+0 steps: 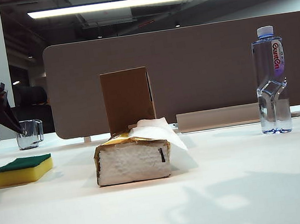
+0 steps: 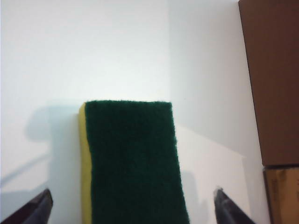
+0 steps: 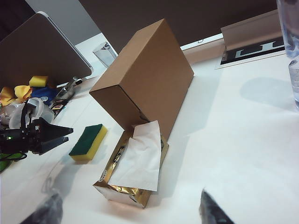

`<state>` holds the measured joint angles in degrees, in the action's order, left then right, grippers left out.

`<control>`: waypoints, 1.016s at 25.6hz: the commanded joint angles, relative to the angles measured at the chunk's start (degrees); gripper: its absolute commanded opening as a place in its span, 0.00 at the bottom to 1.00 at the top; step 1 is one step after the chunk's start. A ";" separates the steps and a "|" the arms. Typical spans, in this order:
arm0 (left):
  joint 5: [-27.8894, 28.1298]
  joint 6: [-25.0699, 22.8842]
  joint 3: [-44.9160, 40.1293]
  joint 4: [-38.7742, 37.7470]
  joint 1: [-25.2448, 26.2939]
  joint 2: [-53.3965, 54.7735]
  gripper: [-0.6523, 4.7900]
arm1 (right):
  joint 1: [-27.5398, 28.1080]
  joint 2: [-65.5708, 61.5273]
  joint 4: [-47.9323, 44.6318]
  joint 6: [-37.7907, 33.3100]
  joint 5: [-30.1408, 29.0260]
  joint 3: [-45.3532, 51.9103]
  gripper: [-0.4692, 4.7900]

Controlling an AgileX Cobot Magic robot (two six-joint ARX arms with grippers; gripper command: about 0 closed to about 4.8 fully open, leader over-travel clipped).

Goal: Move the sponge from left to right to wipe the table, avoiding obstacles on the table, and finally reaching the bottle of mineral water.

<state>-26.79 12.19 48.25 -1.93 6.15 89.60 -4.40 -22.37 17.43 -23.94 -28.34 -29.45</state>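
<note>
White table (image 1: 248, 187); left gripper (image 2: 131, 207), right gripper (image 3: 126, 210) agape

The sponge (image 2: 133, 163), yellow foam with its dark green scouring face up, lies flat on the white table (image 1: 243, 188), below and just ahead of the spread fingertips (image 2: 35, 210) of the left gripper (image 2: 133, 212), touching neither. The gold-and-white tissue pack (image 1: 133, 159), a white tissue sticking out, lies well beyond those fingers, the upright brown cardboard box (image 1: 128, 99) just behind it. The clear bottle (image 1: 271, 79) stands upright farthest off, ahead of the right gripper (image 3: 128, 210), whose fingers are spread.
</note>
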 commanded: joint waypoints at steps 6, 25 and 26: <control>-0.07 -4.31 0.98 -0.61 -0.04 1.16 1.00 | -0.09 -3.26 -1.33 -0.07 -2.91 -0.52 0.81; -1.07 -7.56 3.28 -1.05 -0.24 7.17 1.00 | -0.76 -6.62 -2.23 -0.04 -3.76 -1.36 0.81; -0.57 -7.67 3.28 -1.03 -0.24 7.23 1.00 | -0.74 -6.62 -2.23 -0.04 -3.76 -1.36 0.81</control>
<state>-27.88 4.91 51.37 -3.57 5.89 96.84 -5.17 -29.10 16.16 -23.99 -31.94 -30.41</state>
